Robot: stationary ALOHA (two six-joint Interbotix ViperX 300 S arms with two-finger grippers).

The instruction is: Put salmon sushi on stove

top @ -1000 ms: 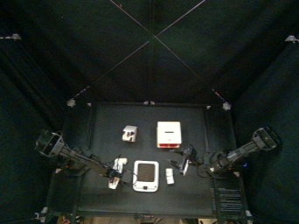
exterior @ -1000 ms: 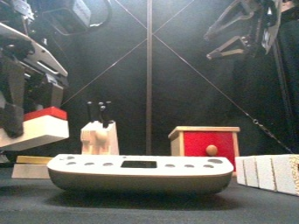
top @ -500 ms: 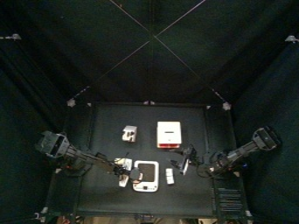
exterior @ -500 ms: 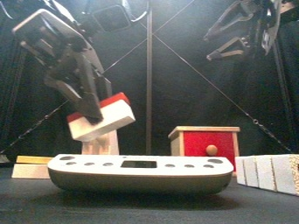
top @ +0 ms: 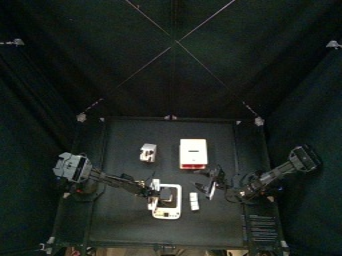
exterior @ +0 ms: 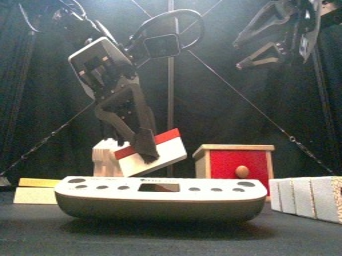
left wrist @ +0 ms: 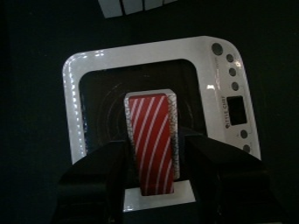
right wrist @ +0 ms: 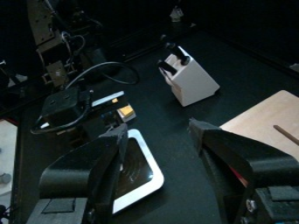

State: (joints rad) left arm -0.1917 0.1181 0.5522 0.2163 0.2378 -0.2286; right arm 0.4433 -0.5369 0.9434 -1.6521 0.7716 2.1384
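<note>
The left tool (exterior: 144, 150) has swung in from the desk's left side to hang over the stove (exterior: 160, 197), carrying the salmon sushi (exterior: 154, 148) with it; half a second back it was higher and short of the stove's middle, and a second back it hung at the far left edge. The move puts the piece right above its target, so the task looks close to done, with only the lowering and release left.

In the left wrist view the tool's jaws are closed against the long sides of the salmon sushi (left wrist: 149, 140), red-striped top facing the camera. Its long axis runs in line with the jaws and across the longer side of the stove (left wrist: 93, 66), whose greyish centre lies directly beneath it. From the front the piece is tilted, one end lower and nearest the stove's top, the other raised toward the right; it appears just above the surface, not yet resting on it.

The right tool (right wrist: 163, 157) rests at the desk's right side, jaws spread wide and holding nothing. A red-banded white box (exterior: 235, 166) stands behind the stove.
</note>
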